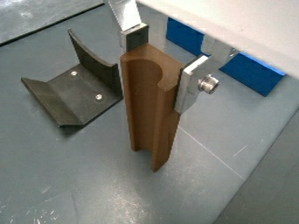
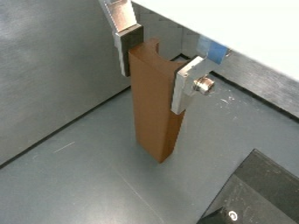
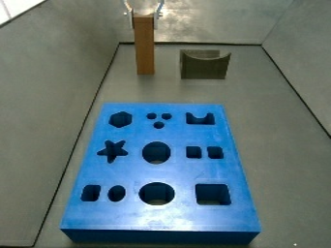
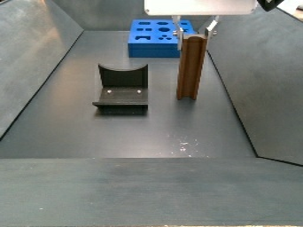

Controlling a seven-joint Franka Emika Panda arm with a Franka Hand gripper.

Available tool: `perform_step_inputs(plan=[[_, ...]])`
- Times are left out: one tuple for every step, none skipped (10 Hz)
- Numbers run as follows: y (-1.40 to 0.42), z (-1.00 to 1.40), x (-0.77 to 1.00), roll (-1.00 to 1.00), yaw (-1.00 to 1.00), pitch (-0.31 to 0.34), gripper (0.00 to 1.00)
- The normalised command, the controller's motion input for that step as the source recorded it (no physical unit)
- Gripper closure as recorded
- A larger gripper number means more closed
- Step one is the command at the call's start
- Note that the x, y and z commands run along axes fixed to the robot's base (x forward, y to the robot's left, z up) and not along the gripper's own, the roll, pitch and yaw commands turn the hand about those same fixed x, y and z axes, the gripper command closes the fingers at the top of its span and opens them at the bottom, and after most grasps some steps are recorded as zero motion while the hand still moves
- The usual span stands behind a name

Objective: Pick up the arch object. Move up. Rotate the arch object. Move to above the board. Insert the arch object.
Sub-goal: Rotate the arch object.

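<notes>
We see the jaws (image 1: pixel 167 59) of the arm astride the top of the tall, narrow orange-brown wooden arch object (image 1: pixel 149 109), a flat silver finger (image 1: pixel 194 83) at either side; the pads press the wood. The block stands upright on the grey counter (image 1: pixel 233 166), its base below the jaws. Beside the block lies the dark L-shaped fixture (image 1: pixel 68 90). Beyond the jaws rests the large flat bright-blue board (image 3: pixel 161 170) with dark cut-outs.
</notes>
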Motion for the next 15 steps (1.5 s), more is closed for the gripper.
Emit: perform_step_inputs(plan=[[0.02,-0.37,0.00,-0.07,-0.06,-0.035,1.00],[0.02,-0.37,0.00,-0.07,-0.06,-0.035,1.00],[0.00,0.00,0.00,-0.07,-0.06,-0.035,0.00],[0.00,0.99,0.00,-0.07,-0.05,-0.008,0.00],[0.00,0.98,-0.01,-0.07,-0.05,0.000,0.00],[0.00,0.83,-0.03,-0.08,-0.05,0.036,0.00],[0.01,0.68,-0.02,-0.08,-0.05,0.047,0.00],[0.01,0.51,-0.01,-0.08,-0.05,0.060,0.00],[0.01,0.26,0.01,-0.08,-0.05,0.083,0.00],[0.00,0.00,0.00,-0.01,1.00,0.007,0.00],[0.00,-0.09,0.02,-0.01,1.00,0.007,0.00],[-0.01,-0.06,0.03,-0.01,1.00,0.006,0.00],[-0.01,-0.04,0.03,-0.01,1.00,0.006,0.00],[0.00,-0.03,0.03,-0.01,1.00,0.006,0.00],[0.00,-0.03,0.03,-0.01,1.00,0.006,0.00]])
